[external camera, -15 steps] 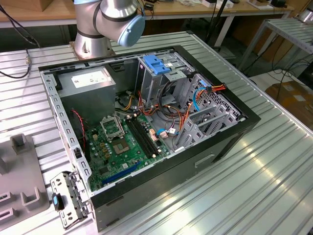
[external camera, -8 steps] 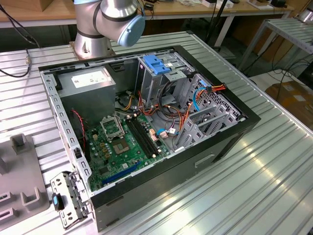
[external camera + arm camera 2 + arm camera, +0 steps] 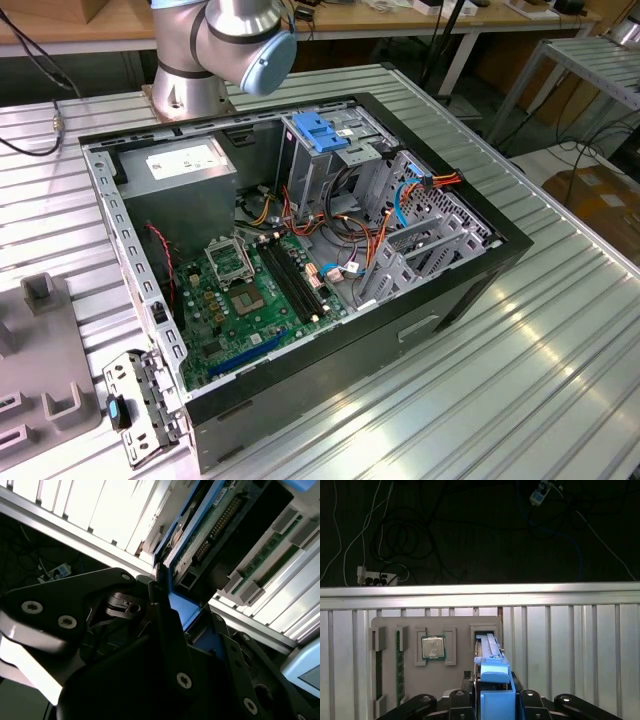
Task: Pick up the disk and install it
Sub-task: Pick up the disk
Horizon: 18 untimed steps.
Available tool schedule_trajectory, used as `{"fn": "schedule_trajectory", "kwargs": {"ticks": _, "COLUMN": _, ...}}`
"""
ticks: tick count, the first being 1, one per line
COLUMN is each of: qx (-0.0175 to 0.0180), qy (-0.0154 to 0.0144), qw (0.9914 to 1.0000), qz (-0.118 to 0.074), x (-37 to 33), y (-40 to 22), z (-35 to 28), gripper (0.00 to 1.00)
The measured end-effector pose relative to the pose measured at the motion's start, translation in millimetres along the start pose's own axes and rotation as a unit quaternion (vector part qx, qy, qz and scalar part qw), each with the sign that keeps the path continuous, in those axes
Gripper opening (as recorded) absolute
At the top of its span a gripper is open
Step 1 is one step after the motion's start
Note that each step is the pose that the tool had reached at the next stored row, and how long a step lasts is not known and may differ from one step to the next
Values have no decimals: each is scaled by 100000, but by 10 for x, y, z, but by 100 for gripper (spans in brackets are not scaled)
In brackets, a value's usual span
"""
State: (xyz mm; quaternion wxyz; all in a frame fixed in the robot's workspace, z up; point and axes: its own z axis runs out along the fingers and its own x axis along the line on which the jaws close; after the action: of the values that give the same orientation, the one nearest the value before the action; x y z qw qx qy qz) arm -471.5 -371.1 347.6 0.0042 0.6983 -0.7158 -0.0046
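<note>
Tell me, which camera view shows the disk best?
The second wrist view: the disk is close, its green circuit board and blue rail plain to see. The first wrist view shows it edge-on, over a grey tray.

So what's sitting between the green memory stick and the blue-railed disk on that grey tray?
In the first wrist view, a square silver processor chip sits in its own recess between the green memory stick and the blue-railed silver disk.

disk [image 3: 488, 647] in hand [image 3: 493, 696], processor [image 3: 433, 647] in tray [image 3: 461, 630]
</note>
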Motion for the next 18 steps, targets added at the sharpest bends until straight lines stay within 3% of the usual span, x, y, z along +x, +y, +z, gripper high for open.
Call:
{"fn": "schedule_trajectory", "kwargs": {"ticks": 9, "qx": -9, "qy": 5, "qw": 100000, "qz": 1, "x": 0, "y": 0, "z": -67, "gripper": 37}}
{"fn": "schedule_trajectory", "kwargs": {"ticks": 18, "qx": -7, "qy": 1, "qw": 100000, "qz": 2, "x": 0, "y": 2, "z": -185, "gripper": 37}}
